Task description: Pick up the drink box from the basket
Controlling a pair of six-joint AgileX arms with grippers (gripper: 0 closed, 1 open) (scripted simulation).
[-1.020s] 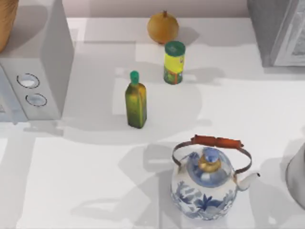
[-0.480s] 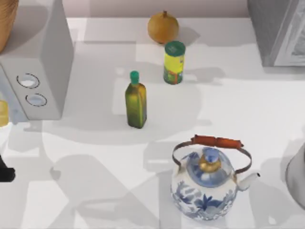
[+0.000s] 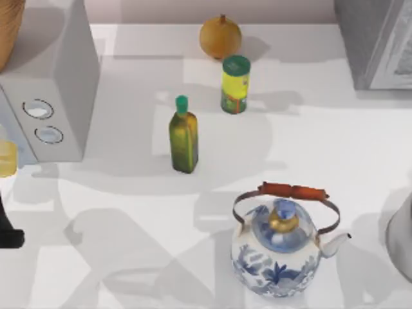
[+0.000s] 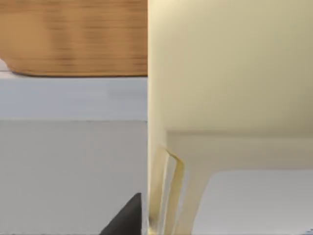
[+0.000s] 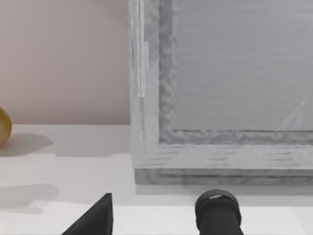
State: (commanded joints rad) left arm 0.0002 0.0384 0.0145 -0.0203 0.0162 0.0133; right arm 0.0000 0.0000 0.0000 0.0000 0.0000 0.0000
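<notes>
Tan-brown woven wicker basket [image 3: 9, 29]: rough, matt weave. Pale-yellow drink box [image 4: 230, 73]: smooth, satin, plastic-looking. Beside the basket, grey box appliance [image 3: 55, 84]: matt, smooth casing. Blue-and-white porcelain kettle [image 3: 277, 254]: glossy glaze, metal bail, reddish wooden grip. Olive-green bottle [image 3: 183, 136]: glossy, glass-like. White tabletop [image 3: 129, 244]: smooth, matt.

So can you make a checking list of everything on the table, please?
Surface: white table, crossed by shadows.
Job's things: drink box at the table's left edge, apart from the basket.
Clutter: small green bottle, yellow-green can, round tan ball, blue-and-white teapot.
Claws: left claw shut on the drink box; right claw open, near the grey cabinet.
Cables: nothing seen.
Surroundings: grey box with two dials at left; pinkish wall.
</notes>
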